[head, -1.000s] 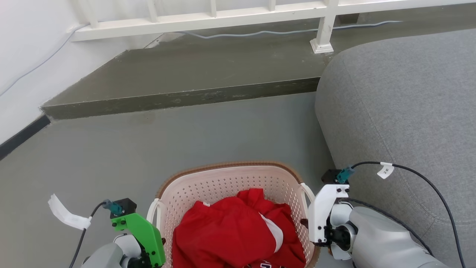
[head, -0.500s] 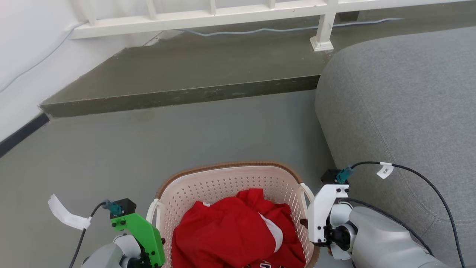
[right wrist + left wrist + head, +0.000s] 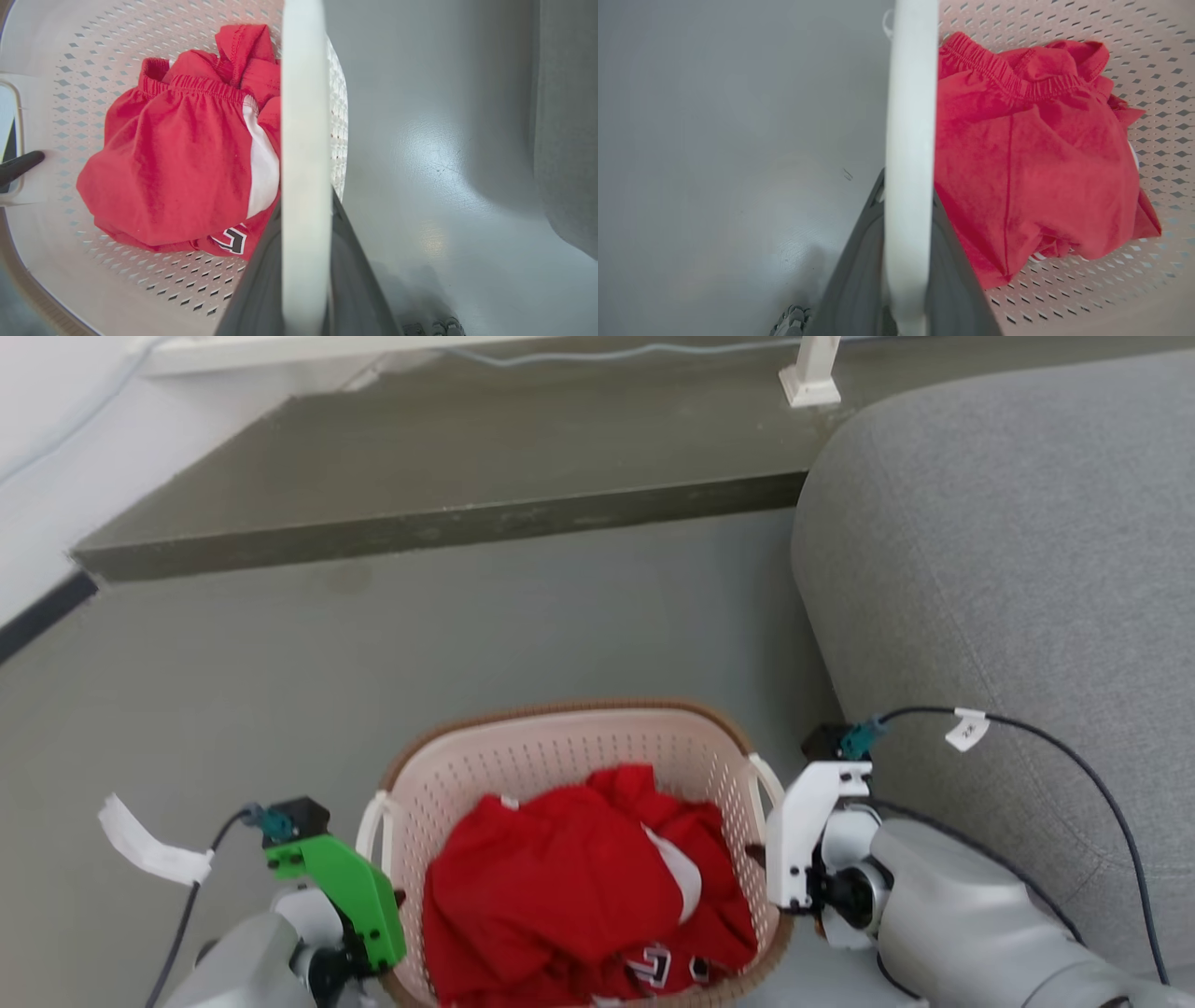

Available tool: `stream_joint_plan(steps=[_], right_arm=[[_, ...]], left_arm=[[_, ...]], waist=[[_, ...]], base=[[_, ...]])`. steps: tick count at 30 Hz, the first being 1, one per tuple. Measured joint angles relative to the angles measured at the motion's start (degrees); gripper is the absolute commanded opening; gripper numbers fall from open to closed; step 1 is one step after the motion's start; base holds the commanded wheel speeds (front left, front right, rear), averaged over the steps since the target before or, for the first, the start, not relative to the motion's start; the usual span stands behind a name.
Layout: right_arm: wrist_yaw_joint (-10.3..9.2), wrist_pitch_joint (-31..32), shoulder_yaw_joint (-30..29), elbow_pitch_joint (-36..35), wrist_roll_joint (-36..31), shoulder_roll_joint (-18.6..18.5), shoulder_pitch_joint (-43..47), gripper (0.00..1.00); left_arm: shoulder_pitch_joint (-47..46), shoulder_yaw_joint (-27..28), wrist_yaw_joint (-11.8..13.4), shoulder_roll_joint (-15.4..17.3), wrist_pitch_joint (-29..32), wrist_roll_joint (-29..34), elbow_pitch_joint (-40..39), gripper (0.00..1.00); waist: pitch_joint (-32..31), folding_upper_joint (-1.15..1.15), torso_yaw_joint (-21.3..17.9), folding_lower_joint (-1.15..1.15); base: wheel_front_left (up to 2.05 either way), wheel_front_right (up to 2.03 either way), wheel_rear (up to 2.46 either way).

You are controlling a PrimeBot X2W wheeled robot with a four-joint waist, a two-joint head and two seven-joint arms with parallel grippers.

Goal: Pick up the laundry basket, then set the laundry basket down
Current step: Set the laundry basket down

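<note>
The laundry basket (image 3: 569, 751), cream with perforated walls and a brown rim, sits low in the head view between both arms, holding red clothing (image 3: 560, 887). My left gripper (image 3: 397, 900), on the green-covered wrist, is shut on the basket's left white handle (image 3: 909, 140); the dark fingers (image 3: 854, 270) clamp the bar from both sides. The right gripper (image 3: 754, 855) is shut on the right handle (image 3: 304, 116) in the same way, fingers (image 3: 348, 280) either side. The left gripper's fingertip (image 3: 18, 165) also pokes through the far handle in the right wrist view.
A grey sofa (image 3: 1008, 569) stands close on the right, almost touching the right arm. A raised dark step (image 3: 439, 527) crosses the floor ahead, with a white railing post (image 3: 810, 373) on it. A white wall with a black skirting (image 3: 42, 611) runs along the left. Grey floor (image 3: 280, 691) lies ahead.
The whole head view has shifted, so the camera moved: step and railing slid upward and more of the basket's inside shows. Both grippers keep the same hold on the handles.
</note>
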Motion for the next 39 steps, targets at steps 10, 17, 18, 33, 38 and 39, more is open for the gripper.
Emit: stream_joint_plan(steps=[10, 17, 18, 33, 38, 39], right_arm=[[-0.09, -2.5, 0.0, -1.1, 0.0, -0.1, -3.5, 0.0], [-0.63, -4.9, -0.1, -2.2, 0.0, -0.1, -6.3, 0.0], [-0.83, -5.0, -0.1, -2.3, -0.1, -0.1, -6.7, 0.0], [-1.53, -7.8, 0.8, -2.4, -2.5, -0.1, -14.0, 0.0], [-1.61, -8.6, 0.9, -2.3, -3.0, -0.1, -17.1, 0.0], [-1.63, -8.9, 1.0, -2.3, -3.1, -0.1, -17.7, 0.0]], left_arm=[[-3.1, 0.4, 0.0, 1.1, -3.3, 0.2, -1.2, 0.0], [-5.7, 0.9, 0.0, 1.9, -5.9, 0.7, -1.7, 0.0], [-6.1, 0.9, 0.0, 2.0, -6.2, 0.9, -1.7, 0.0], [-12.0, 1.4, 0.0, 2.9, -8.8, 1.9, -2.3, 0.0], [-14.6, 1.6, 0.0, 3.4, -9.4, 2.5, -2.4, 0.0], [-15.1, 1.6, 0.0, 3.4, -9.8, 2.5, -2.4, 0.0]], waist=[[4.6, 0.0, 0.1, 0.0], [8.5, 0.0, 0.0, 0.0], [9.1, 0.0, 0.0, 0.0], [18.4, 0.0, 0.0, 0.0], [21.9, 0.0, 0.1, 0.0], [22.7, 0.0, 0.1, 0.0]], base=[[0.0, 0.0, 0.0], [0.0, 0.0, 0.0], [0.0, 0.0, 0.0], [0.0, 0.0, 0.0], [0.0, 0.0, 0.0], [0.0, 0.0, 0.0]])
